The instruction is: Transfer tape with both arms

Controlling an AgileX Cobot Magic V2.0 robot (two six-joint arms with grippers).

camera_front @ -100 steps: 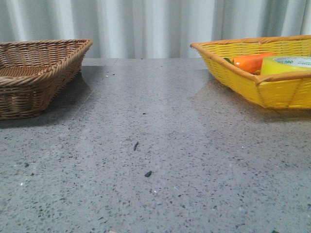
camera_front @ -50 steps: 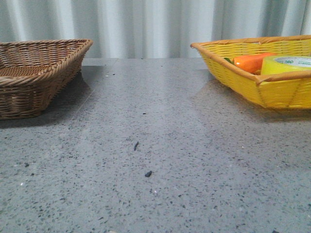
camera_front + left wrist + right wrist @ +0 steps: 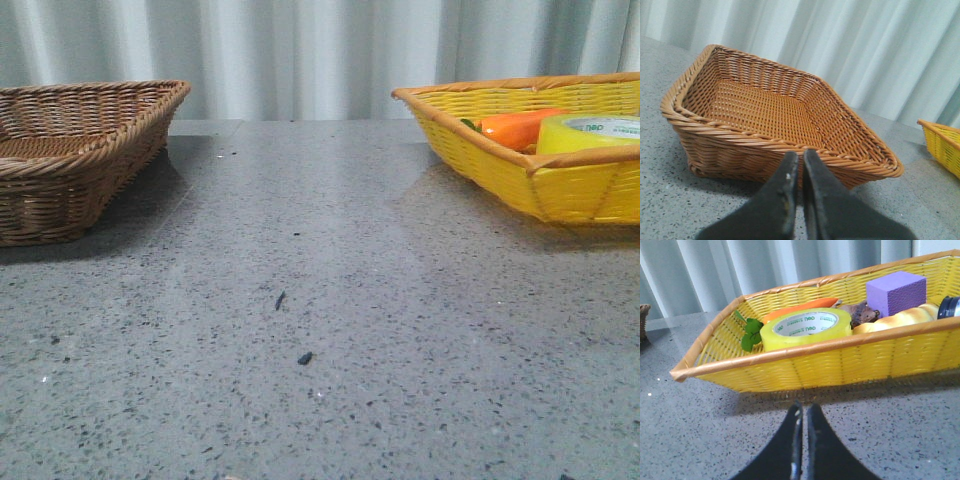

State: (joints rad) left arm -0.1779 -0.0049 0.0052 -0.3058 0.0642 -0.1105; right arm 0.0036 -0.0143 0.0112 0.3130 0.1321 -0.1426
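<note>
The yellow tape roll (image 3: 807, 328) with its white, green-lettered core lies flat inside the yellow wicker basket (image 3: 805, 367). It also shows in the front view (image 3: 590, 133) at the far right, behind the basket's rim (image 3: 480, 140). My right gripper (image 3: 803, 407) is shut and empty, over the table a short way in front of that basket. My left gripper (image 3: 801, 156) is shut and empty, in front of the brown wicker basket (image 3: 740, 135), which holds nothing. Neither gripper shows in the front view.
In the yellow basket an orange carrot (image 3: 800, 306) with green leaves (image 3: 750, 333) lies behind the tape; a purple block (image 3: 895, 291), a bread-like roll (image 3: 900, 320) and a dark item (image 3: 950, 306) lie beside it. The brown basket (image 3: 60, 160) stands at the table's left. A pale curtain hangs behind.
</note>
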